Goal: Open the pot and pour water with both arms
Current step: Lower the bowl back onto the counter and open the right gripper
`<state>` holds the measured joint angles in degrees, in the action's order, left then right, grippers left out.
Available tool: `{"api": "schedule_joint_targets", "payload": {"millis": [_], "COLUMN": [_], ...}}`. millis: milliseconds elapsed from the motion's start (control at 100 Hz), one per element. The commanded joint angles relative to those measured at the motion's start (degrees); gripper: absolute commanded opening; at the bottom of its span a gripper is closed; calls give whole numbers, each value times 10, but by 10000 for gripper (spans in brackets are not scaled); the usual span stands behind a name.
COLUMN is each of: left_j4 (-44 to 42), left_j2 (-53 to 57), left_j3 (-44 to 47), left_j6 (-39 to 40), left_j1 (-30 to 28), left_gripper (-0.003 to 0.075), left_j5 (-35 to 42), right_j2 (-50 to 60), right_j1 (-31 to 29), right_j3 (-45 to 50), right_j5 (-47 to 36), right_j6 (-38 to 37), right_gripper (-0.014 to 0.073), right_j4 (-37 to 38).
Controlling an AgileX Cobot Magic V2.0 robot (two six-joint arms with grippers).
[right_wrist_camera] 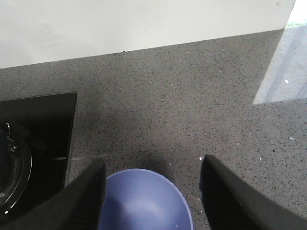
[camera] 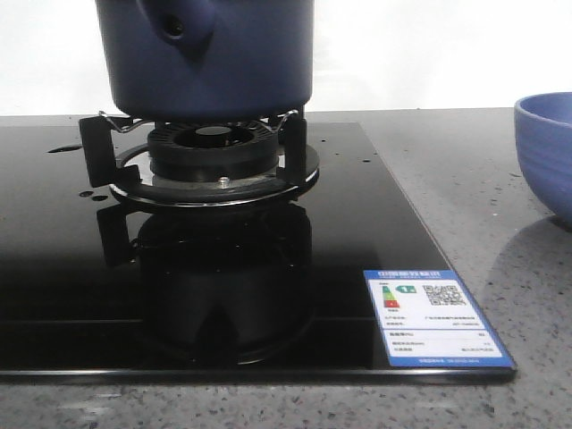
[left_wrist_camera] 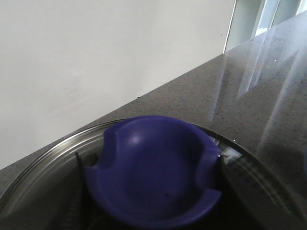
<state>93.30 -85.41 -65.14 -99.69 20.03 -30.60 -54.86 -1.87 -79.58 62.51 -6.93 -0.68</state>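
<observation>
Pot (camera: 206, 58) sits on the burner support (camera: 214, 156) of the black glass hob (camera: 357, 223), handle (camera: 179, 22) facing the front camera. Periwinkle bowl (camera: 547, 152) stands on the grey speckled tabletop (camera: 465, 161), off the hob's right edge. Right end effector (right_wrist_camera: 151, 191): fingers (right_wrist_camera: 84, 196) spread wide apart, gripping nothing, hovering over the bowl. Left wrist view: glass lid (left_wrist_camera: 43, 163) with blue knob (left_wrist_camera: 153, 167) close beneath the camera; left end effector's fingers not discernible, state cannot be told.
</observation>
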Motion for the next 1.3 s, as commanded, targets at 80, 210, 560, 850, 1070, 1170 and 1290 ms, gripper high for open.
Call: {"api": "schedule_joint_targets", "payload": {"millis": [80,210,560,850,1070,1170,1290], "left_j4": [-18,-30,-18,-12,-8,-8,-8], "left_j2": [23,27,27,27,35,51,76], "left_j3": [-17,-17,-17,-17,-17,-17,-17], "left_j6": [14,25,26,26,26,26,26], "left_j1": [4,4,4,4,4,3,-1], "left_gripper": [284,284,284,448,576,576,576], "left_j5": [-42,-40,6,-10,-5,-4,-4], "right_j2": [6,6,6,6,6,6,6], "right_j1": [-4,-4,-4,-4,-4,-4,-4], "right_j3": [-19,-19,-19,-19,-19,-19,-19], "right_j5": [-35,-35,-35,-35,-37,-38,-38], "right_j6": [5,5,5,5,5,5,5], "right_gripper": [387,387,387,387,387,387,387], "right_j4": [3,3,0,-1,-1,-1,-1]}}
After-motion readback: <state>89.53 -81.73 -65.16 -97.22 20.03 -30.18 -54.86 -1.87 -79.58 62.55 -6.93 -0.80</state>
